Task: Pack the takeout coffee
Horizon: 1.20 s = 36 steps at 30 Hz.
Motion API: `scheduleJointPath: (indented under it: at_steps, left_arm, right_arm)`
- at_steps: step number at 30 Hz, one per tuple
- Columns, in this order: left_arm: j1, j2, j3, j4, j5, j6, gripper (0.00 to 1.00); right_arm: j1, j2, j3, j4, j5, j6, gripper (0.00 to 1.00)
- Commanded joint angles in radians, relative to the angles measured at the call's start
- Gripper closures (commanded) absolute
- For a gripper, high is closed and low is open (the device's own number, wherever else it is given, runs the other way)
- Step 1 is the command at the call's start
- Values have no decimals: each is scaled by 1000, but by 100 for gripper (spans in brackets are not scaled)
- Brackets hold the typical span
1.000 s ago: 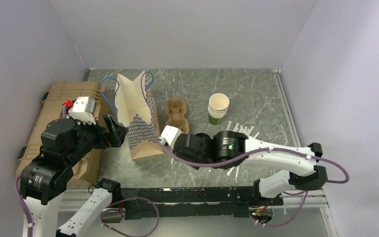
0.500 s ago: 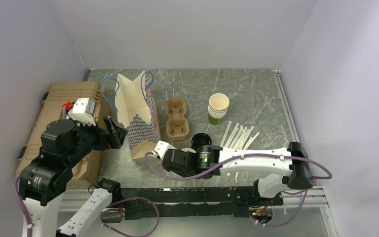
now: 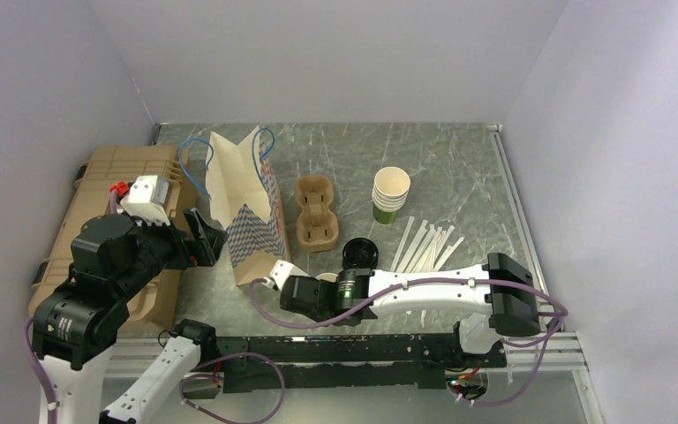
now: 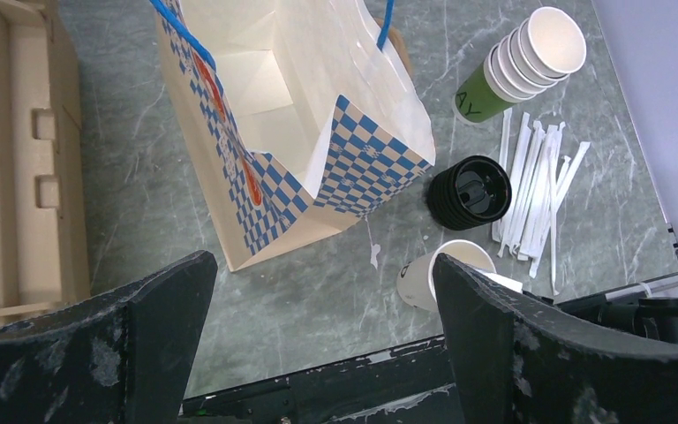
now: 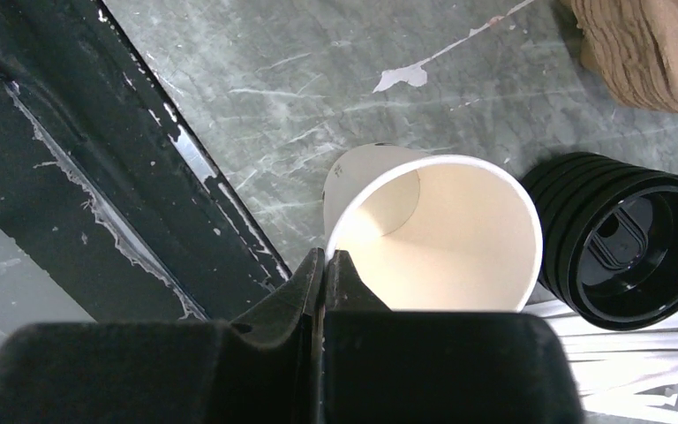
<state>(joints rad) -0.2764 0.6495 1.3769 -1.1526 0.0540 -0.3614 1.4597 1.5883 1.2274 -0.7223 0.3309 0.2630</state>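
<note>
The takeout coffee cup [image 5: 441, 238] is a pale cream paper cup with an open top, tilted close over the table near its front edge. It also shows in the top view as the cup [image 3: 326, 279] and in the left wrist view as the cup [image 4: 428, 278]. My right gripper [image 5: 327, 256] is shut on its rim, one finger inside the wall and one outside. A stack of black lids [image 5: 636, 247] lies just beside it. My left gripper [image 4: 322, 265] hangs wide open and empty, left of the standing paper bag [image 4: 291, 115].
A blue-checked bag [image 3: 243, 199] stands open with a brown cup carrier [image 3: 316, 212] to its right. A stack of lidless cups with a green base [image 3: 390, 194] stands further right, with white paper-wrapped sticks [image 3: 428, 243] in front. A tan plastic case lies at the left.
My right arm has drawn back from beside the carrier toward the table's front edge, carrying the cup along. The left arm has barely moved.
</note>
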Motion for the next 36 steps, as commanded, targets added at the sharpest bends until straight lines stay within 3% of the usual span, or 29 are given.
scheduleJointPath:
  at_steps: [1, 3, 12, 20, 28, 36]
  left_arm:
    - [2, -10, 27, -1, -15, -6, 1]
    - [2, -11, 26, -1, -15, -8, 1]
    - [2, -17, 23, -11, -23, -4, 1]
    - [2, -22, 19, -11, -25, -4, 1]
    - [2, -24, 11, -12, -25, 1, 1]
    - [2, -32, -1, -3, -26, 4, 1]
  right_arm:
    - [2, 5, -7, 43, 11, 30, 100]
    - [2, 3, -13, 45, 12, 34, 100]
    - [3, -26, -16, 25, 49, 61, 67]
    - [2, -121, 78, -64, 113, 65, 51]
    - [-21, -229, 158, -170, 187, 70, 47]
    - [-215, -232, 155, -230, 104, 107, 51]
